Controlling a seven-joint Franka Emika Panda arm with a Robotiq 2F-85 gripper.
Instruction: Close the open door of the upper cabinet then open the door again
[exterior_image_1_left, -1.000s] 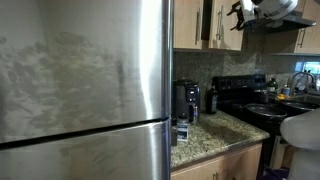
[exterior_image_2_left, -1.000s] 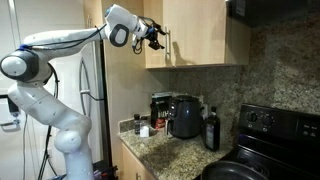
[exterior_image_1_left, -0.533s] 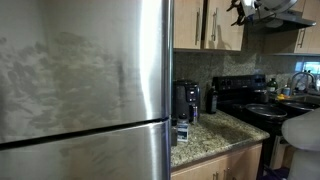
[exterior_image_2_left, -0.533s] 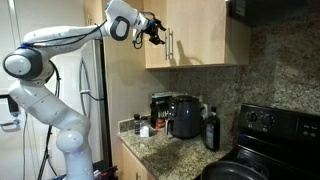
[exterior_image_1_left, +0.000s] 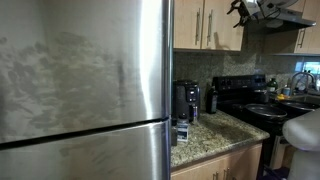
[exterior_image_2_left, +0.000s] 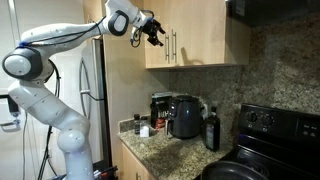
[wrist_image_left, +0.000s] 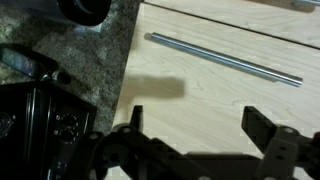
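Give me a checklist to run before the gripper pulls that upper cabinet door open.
1. The door shut against the upper cabinet: looks flush, ok.
2. The gripper open, with fingers spread and empty: ok.
3. The handle in the wrist view, unobstructed: ok.
4. The fingers set around the handle: not ok, the bar lies apart from them.
5. Room for the door to swing past the arm: cannot tell.

Door (wrist_image_left: 230, 105): flat light-tan wood panel with a slim silver bar handle (wrist_image_left: 225, 60) (bar runs slantwise across the wrist view). Looks shut, flush with the upper cabinet (exterior_image_2_left: 205, 35), a light-tan wall-mounted unit seen in both exterior views.
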